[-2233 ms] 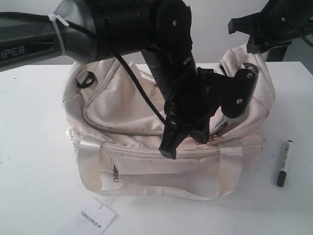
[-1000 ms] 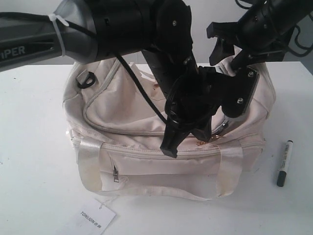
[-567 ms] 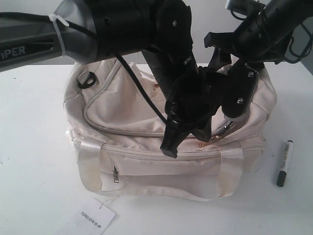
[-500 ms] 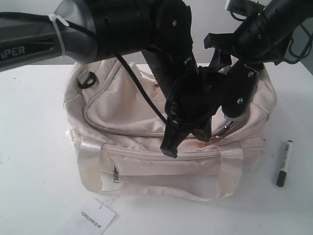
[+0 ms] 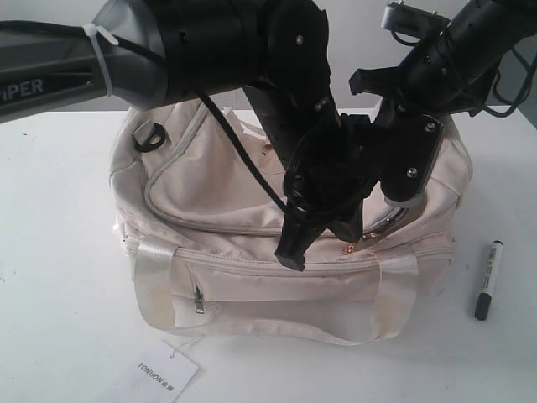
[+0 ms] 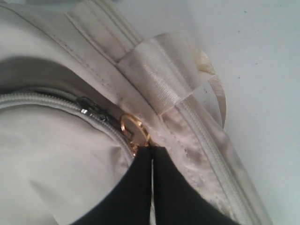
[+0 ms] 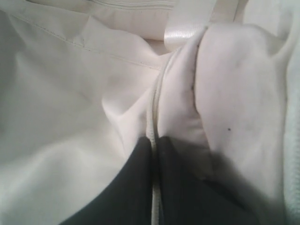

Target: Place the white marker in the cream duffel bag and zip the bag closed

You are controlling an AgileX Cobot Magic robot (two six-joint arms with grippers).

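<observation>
Cam layout: one exterior view and two wrist views, all aimed at the cream duffel bag point(image 5: 218, 180).
Exterior looks from the near side of the table point(image 5: 59, 277), slightly above, facing far; the left arm point(image 5: 210, 42) sits close to the lens and blocks top centre. Left wrist cam looks past the left gripper point(image 6: 151, 149), very close on the gold pull ring point(image 6: 133, 129) at the bag's near right, also in exterior. Right wrist cam looks past the right gripper point(image 7: 152, 139); fabric at the bag's far right fills its frame.

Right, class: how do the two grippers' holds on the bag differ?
The left gripper pinches the gold zipper pull; the right gripper pinches a fabric seam. The left arm lies across the bag's top; the right arm stands over its right end. Both are shut on the bag.
</observation>
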